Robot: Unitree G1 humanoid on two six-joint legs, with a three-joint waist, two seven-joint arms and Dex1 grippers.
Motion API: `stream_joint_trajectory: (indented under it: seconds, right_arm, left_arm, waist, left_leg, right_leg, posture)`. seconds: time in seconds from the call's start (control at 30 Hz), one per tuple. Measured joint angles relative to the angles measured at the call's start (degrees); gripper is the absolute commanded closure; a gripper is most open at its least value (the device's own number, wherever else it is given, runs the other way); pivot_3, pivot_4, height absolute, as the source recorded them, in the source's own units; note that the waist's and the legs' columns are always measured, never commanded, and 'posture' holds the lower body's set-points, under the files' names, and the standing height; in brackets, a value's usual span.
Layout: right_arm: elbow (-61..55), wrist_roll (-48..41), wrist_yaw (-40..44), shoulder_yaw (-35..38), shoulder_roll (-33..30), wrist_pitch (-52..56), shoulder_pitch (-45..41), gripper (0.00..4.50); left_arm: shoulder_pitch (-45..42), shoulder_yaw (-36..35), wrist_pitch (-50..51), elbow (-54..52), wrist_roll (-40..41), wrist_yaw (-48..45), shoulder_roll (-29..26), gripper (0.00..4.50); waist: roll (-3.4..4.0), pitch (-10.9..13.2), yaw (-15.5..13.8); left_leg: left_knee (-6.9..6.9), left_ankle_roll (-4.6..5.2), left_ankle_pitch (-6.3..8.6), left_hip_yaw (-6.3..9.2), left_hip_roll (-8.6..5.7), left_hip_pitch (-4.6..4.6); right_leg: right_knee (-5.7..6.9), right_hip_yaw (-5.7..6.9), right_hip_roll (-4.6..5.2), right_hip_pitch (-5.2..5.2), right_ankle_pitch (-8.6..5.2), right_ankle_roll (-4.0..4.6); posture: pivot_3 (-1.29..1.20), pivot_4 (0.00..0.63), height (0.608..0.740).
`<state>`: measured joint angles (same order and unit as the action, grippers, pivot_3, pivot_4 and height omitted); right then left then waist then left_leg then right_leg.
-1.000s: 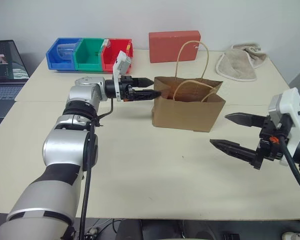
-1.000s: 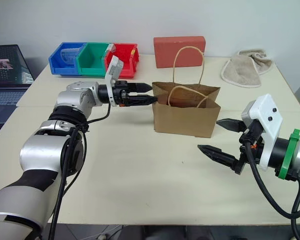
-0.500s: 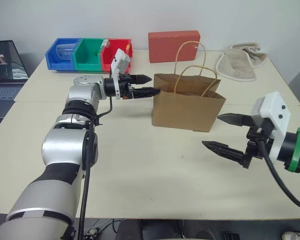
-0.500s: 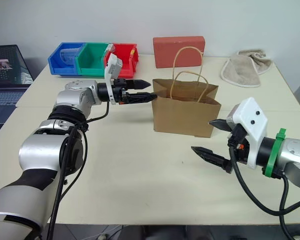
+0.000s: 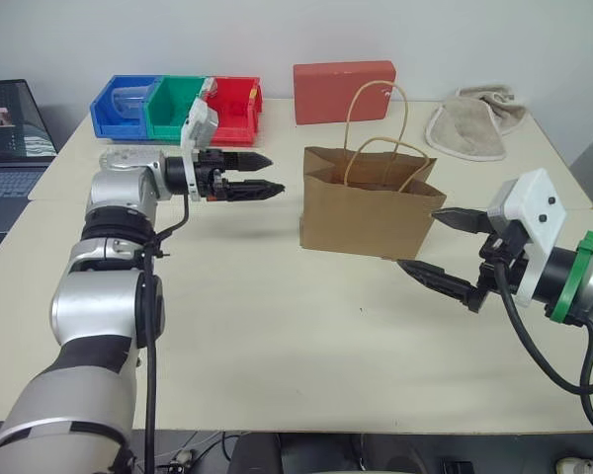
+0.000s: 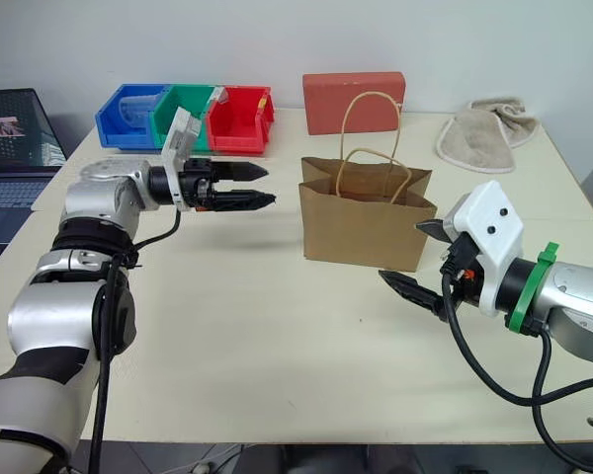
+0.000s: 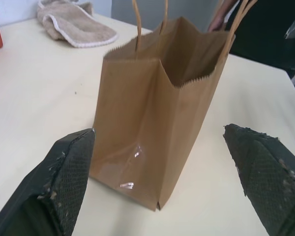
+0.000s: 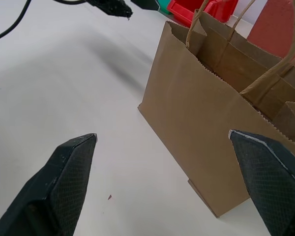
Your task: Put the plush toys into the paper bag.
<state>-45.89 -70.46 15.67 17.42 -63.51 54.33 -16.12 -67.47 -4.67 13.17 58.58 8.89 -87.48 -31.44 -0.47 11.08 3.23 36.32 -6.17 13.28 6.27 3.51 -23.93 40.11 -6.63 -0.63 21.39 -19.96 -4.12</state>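
The brown paper bag stands upright and open-mouthed in the middle of the table, both handles raised. My left gripper hovers level a short way to the bag's left, open and empty, its tips pointing at the bag's side. On the bag's right, near its front corner, my right gripper is open with nothing between its fingers, close to the bag but apart from it. The plush toys are hidden or out of view.
A red box and a beige towel lie at the back. Blue, green and red bins stand back left, with a laptop at the far left. A person in dark clothes stands beyond the table.
My left gripper has drawn back to the left, away from the bag's edge. The right gripper has come in toward the bag's right side. The nearer handle now stands upright.
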Motion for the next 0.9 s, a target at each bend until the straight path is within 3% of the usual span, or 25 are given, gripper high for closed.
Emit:
stream_joint_trajectory:
  seconds: [0.23,0.37,0.73,0.9]
  right_arm:
    - [-1.5,-3.0,0.5,1.0,-0.9,0.0,0.7,0.0]
    - [-1.7,-4.9,-0.5,1.9,-1.5,0.0,1.8,0.0]
    - [-2.6,-5.3,-2.2,2.5,-1.9,-0.1,3.7,0.0]
    - [-2.6,-5.3,-2.1,2.7,-1.9,-0.2,3.8,0.0]
  left_arm:
    - [4.0,1.9,-1.1,-3.8,-0.1,6.5,7.4,0.03]
    - [5.5,2.0,-0.6,-5.3,0.1,9.0,8.9,0.95]
    - [11.8,2.0,9.8,-21.4,4.1,13.3,8.9,4.42]
    - [17.0,2.4,18.8,-33.6,6.8,18.3,9.5,4.47]
  waist:
    - [-0.01,0.0,-0.3]
    - [-0.01,0.0,0.0]
    - [-0.01,0.0,0.0]
    - [-0.01,0.0,-0.1]
  left_leg:
    - [0.3,0.16,0.09,0.05,-0.02,-0.06]
    - [0.41,0.18,0.1,0.04,-0.02,-0.03]
    - [0.65,0.21,0.06,0.03,-0.03,0.09]
    - [0.65,0.21,0.05,0.04,-0.03,0.09]
  right_leg:
    - [0.11,0.04,0.01,-0.05,0.0,0.0]
    - [0.34,0.01,-0.01,-0.02,0.0,0.0]
    - [0.78,-0.07,-0.03,-0.03,0.0,0.0]
    - [0.77,-0.07,-0.04,-0.03,0.0,0.0]
  posture:
    - [0.0,0.15,0.74]
    - [0.0,0.15,0.74]
    - [0.0,0.15,0.74]
    - [0.0,0.15,0.74]
